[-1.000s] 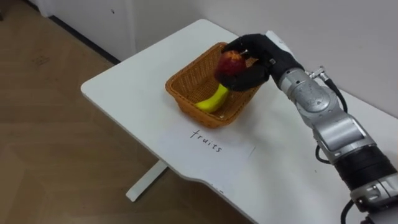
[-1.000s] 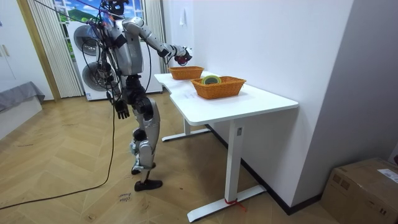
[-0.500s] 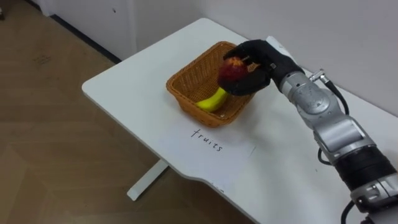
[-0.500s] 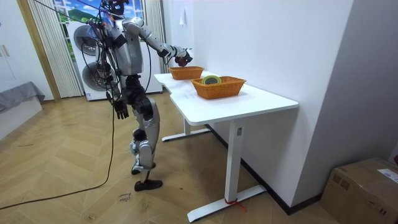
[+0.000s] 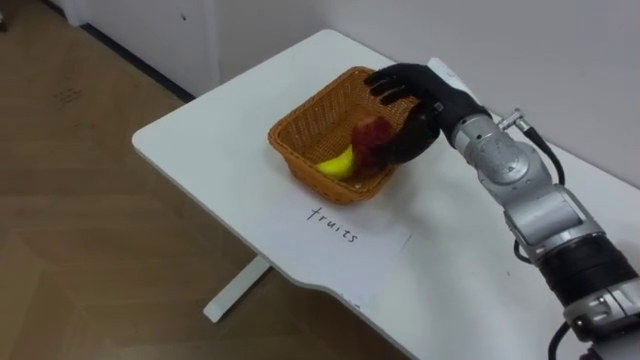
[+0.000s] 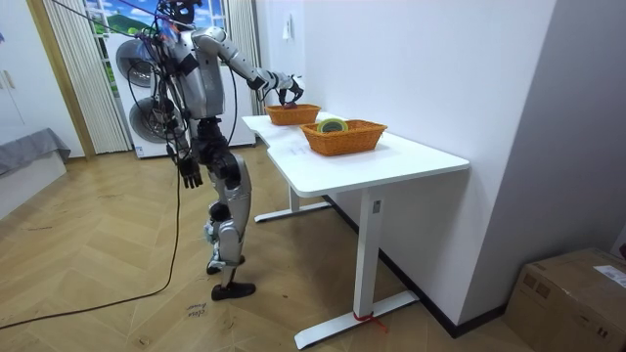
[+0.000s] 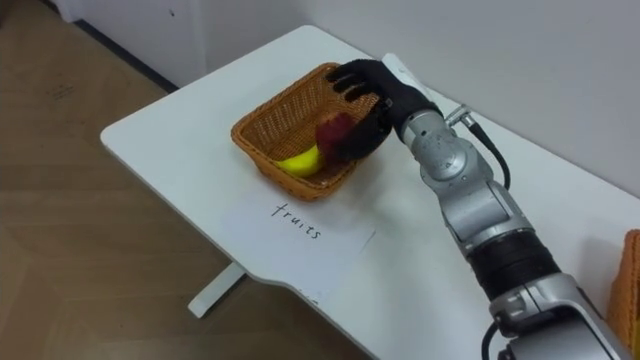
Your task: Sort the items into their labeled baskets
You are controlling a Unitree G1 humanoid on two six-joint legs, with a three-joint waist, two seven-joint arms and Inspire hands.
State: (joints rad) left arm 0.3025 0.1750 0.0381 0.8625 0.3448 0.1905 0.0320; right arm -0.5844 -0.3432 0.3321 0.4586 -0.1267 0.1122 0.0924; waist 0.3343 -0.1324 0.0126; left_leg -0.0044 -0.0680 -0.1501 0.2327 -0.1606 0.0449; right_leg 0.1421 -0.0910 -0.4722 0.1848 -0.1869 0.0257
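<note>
My right hand (image 5: pixel 424 108) hangs over the far side of the wicker basket (image 5: pixel 287 142). Its fingers (image 5: pixel 390 82) are slightly curled and only partly open, gripping nothing. Just under the palm a red fruit (image 5: pixel 370 138) sits inside the basket, blurred, and I cannot tell whether it touches the thumb. A banana (image 5: pixel 334 166) lies next to it against the near wall. The basket rests on the white surface (image 5: pixel 200 140), with a handwritten sheet of paper (image 5: pixel 345 238) just in front of it. In the room view I stand beside the surface, my left hand (image 6: pixel 191 174) hanging at my side. A second basket (image 6: pixel 344 139) sits further along.
</note>
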